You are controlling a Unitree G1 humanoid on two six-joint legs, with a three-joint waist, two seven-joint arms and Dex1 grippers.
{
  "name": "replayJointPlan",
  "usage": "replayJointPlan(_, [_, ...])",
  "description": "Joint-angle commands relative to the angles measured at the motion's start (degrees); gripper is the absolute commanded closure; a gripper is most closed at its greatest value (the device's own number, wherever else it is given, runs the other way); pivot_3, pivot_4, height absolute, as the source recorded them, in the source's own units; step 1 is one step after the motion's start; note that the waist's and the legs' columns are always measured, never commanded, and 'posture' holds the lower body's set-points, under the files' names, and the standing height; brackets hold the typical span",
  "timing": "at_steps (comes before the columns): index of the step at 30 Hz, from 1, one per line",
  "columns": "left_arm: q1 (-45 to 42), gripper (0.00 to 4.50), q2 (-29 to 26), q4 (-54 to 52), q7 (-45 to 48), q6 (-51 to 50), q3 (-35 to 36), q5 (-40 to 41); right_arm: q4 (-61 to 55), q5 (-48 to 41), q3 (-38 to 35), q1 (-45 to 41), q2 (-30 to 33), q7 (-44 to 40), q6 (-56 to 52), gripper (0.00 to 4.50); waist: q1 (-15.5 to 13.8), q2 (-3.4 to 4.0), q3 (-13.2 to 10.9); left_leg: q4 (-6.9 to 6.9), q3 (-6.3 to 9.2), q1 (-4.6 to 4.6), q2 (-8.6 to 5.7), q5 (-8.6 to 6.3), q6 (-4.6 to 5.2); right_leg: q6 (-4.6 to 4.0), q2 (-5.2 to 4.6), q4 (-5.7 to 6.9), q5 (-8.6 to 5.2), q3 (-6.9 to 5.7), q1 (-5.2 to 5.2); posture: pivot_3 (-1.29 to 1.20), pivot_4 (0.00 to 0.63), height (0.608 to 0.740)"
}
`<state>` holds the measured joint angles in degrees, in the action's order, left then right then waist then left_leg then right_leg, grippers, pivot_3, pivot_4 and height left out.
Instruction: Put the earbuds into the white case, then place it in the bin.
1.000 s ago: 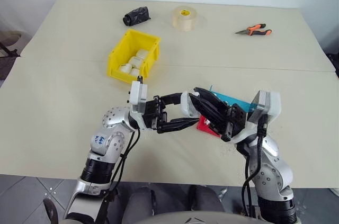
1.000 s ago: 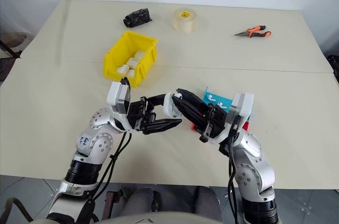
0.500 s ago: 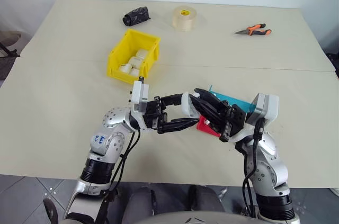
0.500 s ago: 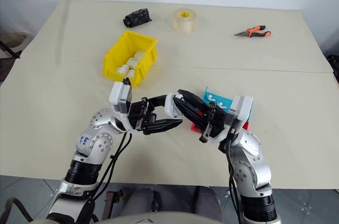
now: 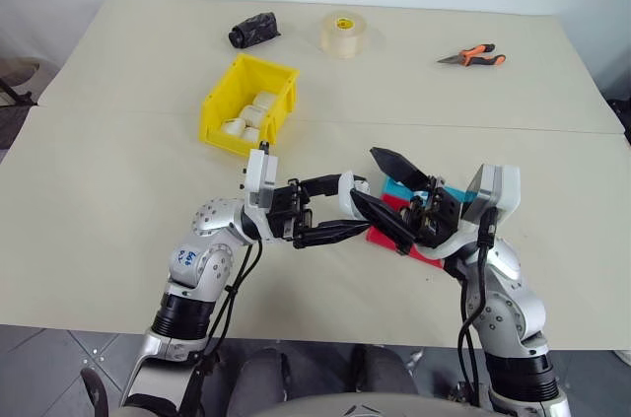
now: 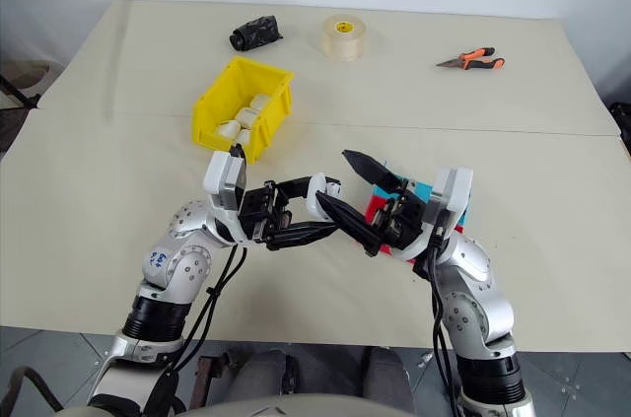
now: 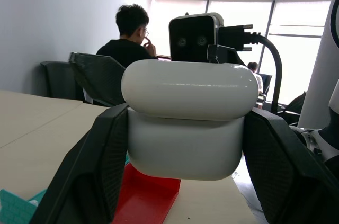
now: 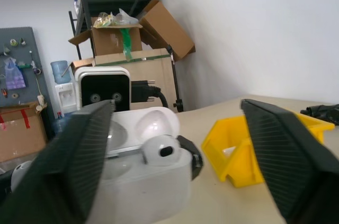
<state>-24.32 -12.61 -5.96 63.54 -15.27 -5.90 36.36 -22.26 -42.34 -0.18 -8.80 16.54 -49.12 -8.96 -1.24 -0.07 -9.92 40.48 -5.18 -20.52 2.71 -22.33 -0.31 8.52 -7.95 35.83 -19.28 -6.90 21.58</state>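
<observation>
Two head cameras look down over the table; two wrist cameras sit close on the case.

Both eye views look forward and down from above the table (image 5: 118, 171), taking in the same yellow bin (image 5: 248, 104), tape roll (image 5: 343, 33) and pliers (image 5: 473, 56) from slightly offset spots. The left wrist view looks level along its fingers (image 7: 95, 171), very near the white case (image 7: 188, 121), toward the room behind. The right wrist view faces the case (image 8: 148, 181) from the opposite side, with the bin (image 8: 238, 152) just beyond.

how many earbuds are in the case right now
1: an earbud sits in the open white case held by the left gripper; others may be hidden.
</observation>
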Motion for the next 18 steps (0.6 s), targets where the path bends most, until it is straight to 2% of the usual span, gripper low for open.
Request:
replayJointPlan(1, [-1.2,1.7,0.4,-2.5,-1.1,2.5,1.8,0.4,-1.6,-0.4,-1.7,0.8,4.1,-1.9,-1.6,0.07,0.0,0.0,0.0,0.0,0.0,0.0,0.0,0.0,0.0,0.0,0.0,0.0,0.0,0.0,0.0,0.0,0.15,0.74])
replayJointPlan(5, [1.6,1.7,-2.2,-1.4,1.3,5.4,1.9,-2.1,-1.2,-1.1,-8.4,2.9,11.4,-4.4,-1.5,0.07,-0.1,0.0,0.0,0.0,-0.01,0.0,0.0,0.0,0.01,0.0,-0.02,-0.01,0.0,0.0,-0.01,0.0,0.15,0.74])
replayJointPlan(10, [4.7,1.7,-4.6,0.2,3.1,10.5,1.7,-5.0,2.8,2.2,-16.7,8.2,18.2,-9.5,3.5,0.07,-0.2,0.0,0.0,-0.04,-0.04,0.0,0.0,0.0,0.01,0.0,-0.01,-0.06,0.0,0.01,-0.01,0.0,0.15,0.74])
replayJointPlan(14, [6.1,1.7,-5.0,0.4,3.1,13.7,2.0,-6.4,12.1,7.9,-21.8,14.9,23.2,-17.4,11.5,0.07,-0.4,-0.01,0.0,-0.03,-0.08,0.0,-0.01,-0.01,0.02,0.0,-0.02,-0.11,0.0,0.03,-0.05,0.0,0.15,0.74])
replayJointPlan(18, [6.8,1.7,-4.4,0.1,2.1,15.2,1.7,-6.7,20.7,9.3,-25.1,16.4,25.2,-19.9,15.1,0.07,-0.2,-0.01,0.0,-0.04,-0.12,0.03,-0.01,-0.02,0.03,0.01,-0.02,-0.15,0.0,0.04,-0.07,0.0,0.15,0.74])
